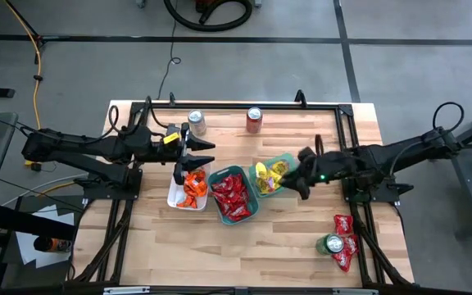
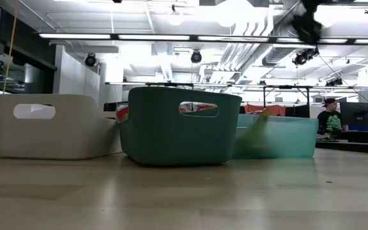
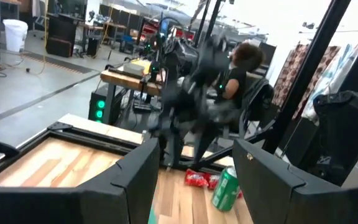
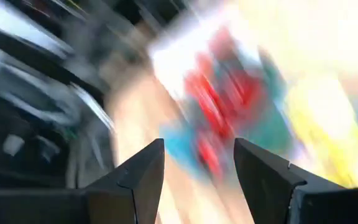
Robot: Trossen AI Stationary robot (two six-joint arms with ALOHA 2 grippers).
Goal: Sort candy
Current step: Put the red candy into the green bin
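Hovering over the white tray [image 1: 175,197] of orange candy [image 1: 193,187], left tool [image 1: 207,153] spread, empty. Right tool [image 1: 299,182] beside yellow candy [image 1: 270,174], spread, empty.

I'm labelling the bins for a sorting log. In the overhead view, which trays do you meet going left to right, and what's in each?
White tray with orange candy → dark teal tray with red candy → light green tray with yellow candy.

Wooden table [image 1: 301,246] bears three trays [image 1: 234,197], cans [image 1: 254,120], candy [image 1: 344,223].
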